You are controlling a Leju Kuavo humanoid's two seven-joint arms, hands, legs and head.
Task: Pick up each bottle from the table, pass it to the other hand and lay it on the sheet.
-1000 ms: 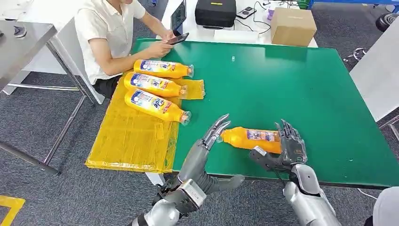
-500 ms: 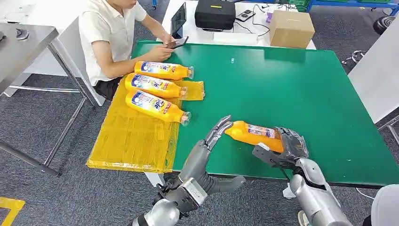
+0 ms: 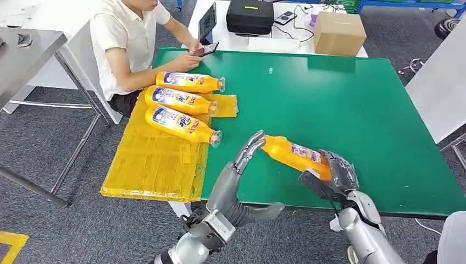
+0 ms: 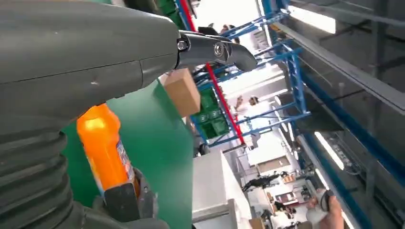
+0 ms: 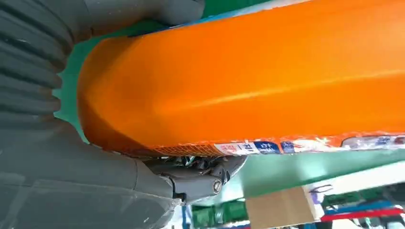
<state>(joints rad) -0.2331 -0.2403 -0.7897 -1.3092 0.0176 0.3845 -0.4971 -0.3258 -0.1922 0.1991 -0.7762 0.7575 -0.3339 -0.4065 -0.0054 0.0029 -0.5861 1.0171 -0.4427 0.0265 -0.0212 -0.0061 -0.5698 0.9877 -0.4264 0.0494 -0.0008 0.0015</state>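
The green tabletop carries a yellow sheet draped over its left edge. Three orange bottles lie side by side on the sheet, caps toward the robot's right; their blue-and-white labels bear print too small to read.

A fourth orange bottle is near the front edge, gripped at its base by the right hand, fingers wrapped around it. Its long axis slants, neck up and to the left, base low at the right. The label on it is not legible in the head view or the wrist views.

The left hand has its fingers released and extended, with the fingertips at the bottle's neck; contact cannot be confirmed.

Against the earlier frames, the bottle has gone from lying flat to tilted with its neck raised.
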